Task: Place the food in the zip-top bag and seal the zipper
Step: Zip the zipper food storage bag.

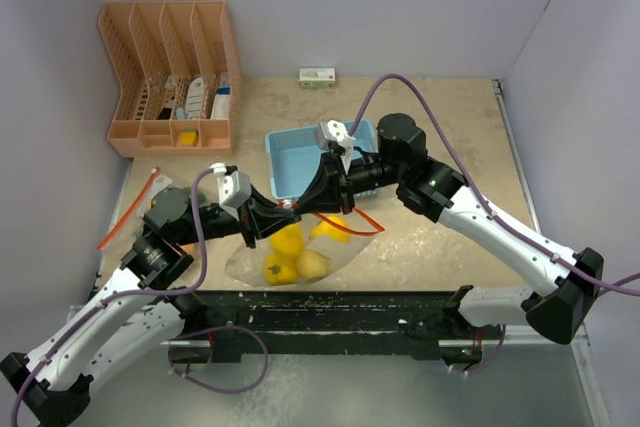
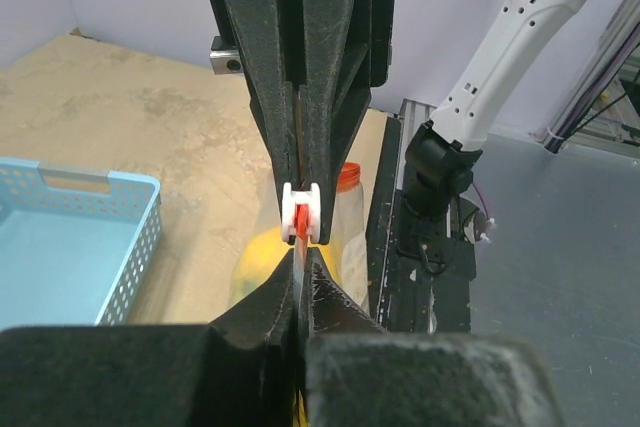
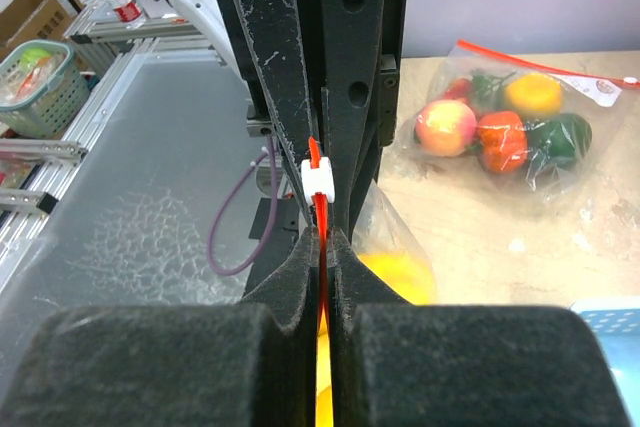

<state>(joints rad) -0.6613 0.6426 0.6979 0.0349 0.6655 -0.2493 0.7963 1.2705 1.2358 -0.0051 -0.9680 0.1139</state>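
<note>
The clear zip-top bag (image 1: 300,265) lies at the table's near edge with yellow food (image 1: 288,243) inside. Its red zipper strip (image 1: 362,221) is held up between both grippers, which meet tip to tip. My left gripper (image 1: 284,213) is shut on the strip (image 2: 300,265). My right gripper (image 1: 306,205) is shut on the strip as well (image 3: 322,247). The white slider (image 2: 302,215) sits on the strip between the two pairs of fingertips and also shows in the right wrist view (image 3: 318,179). Yellow food shows below in both wrist views (image 2: 262,252) (image 3: 400,275).
A light-blue basket (image 1: 300,152) stands just behind the grippers. A second bag (image 3: 500,127) holding red, orange, yellow and green food lies at the left; its red strip (image 1: 125,219) shows beside my left arm. An orange organizer (image 1: 170,77) is back left and a small box (image 1: 318,76) at the back wall.
</note>
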